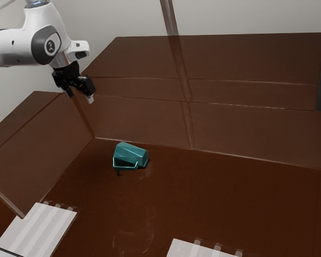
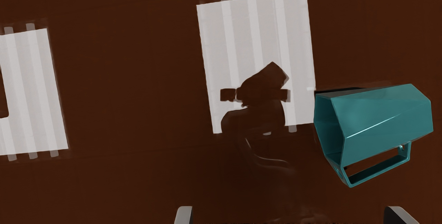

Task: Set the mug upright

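So the mug (image 1: pixel 130 155) is lying on its side on the brown table (image 1: pixel 203 214), definitely not upright. My guess is the flat faces are what stop it rolling off, and the handle (image 2: pixel 380 173) sticking out sideways probably helps brace it, though I can't tell if it actually touches down. My tool (image 1: pixel 80 96) is up in the air, well apart from the mug, fingers spread wide with nothing between them; I'd say that spread is handy for getting around a body or handle without knocking it. Lookswise it's a teal thing, chunky and faceted like a low-poly model, kinda glossy with a bright streak down one face, open mouth (image 2: pixel 328 127) showing a darker inside, and the handle is a squared-off loop in the same teal
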You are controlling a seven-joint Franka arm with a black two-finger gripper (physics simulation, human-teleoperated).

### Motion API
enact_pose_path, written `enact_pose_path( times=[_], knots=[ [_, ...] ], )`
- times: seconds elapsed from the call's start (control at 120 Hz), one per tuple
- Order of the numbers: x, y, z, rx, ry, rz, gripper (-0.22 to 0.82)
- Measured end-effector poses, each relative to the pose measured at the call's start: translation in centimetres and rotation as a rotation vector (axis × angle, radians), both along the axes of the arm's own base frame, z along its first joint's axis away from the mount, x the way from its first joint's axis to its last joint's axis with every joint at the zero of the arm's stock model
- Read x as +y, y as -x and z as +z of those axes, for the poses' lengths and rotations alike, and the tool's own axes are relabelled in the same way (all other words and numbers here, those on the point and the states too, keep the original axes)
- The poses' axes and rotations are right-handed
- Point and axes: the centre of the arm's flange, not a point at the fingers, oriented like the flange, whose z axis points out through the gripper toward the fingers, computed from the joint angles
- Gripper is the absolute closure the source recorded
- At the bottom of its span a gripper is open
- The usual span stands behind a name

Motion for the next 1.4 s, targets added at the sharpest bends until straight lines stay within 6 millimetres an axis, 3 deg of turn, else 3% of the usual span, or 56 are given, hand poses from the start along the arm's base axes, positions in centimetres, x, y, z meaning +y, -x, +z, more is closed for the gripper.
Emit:
enact_pose_path(
  times=[0.117, 0.35, 0.558, 0.7, 0.925, 1.233, 1.4],
  knots=[
    [1.1, 1.1, -1.5, 0.015, 0.03, 0.019, 0.0],
    [4.9, 3.9, -9.3, 0.058, 0.304, 0.19, 0.0],
    [3.1, 3.2, -15.8, 0.104, 0.495, 0.232, 0.0],
    [3.2, 2.7, -19.0, 0.115, 0.591, 0.26, 0.0],
    [2.8, 2.3, -21.6, 0.08, 0.752, 0.26, 0.0],
    [-0.1, 1.4, -24.2, 0.047, 0.871, 0.189, 0.0],
    [-0.9, 1.1, -24.4, 0.025, 0.887, 0.144, 0.18]
  ],
)
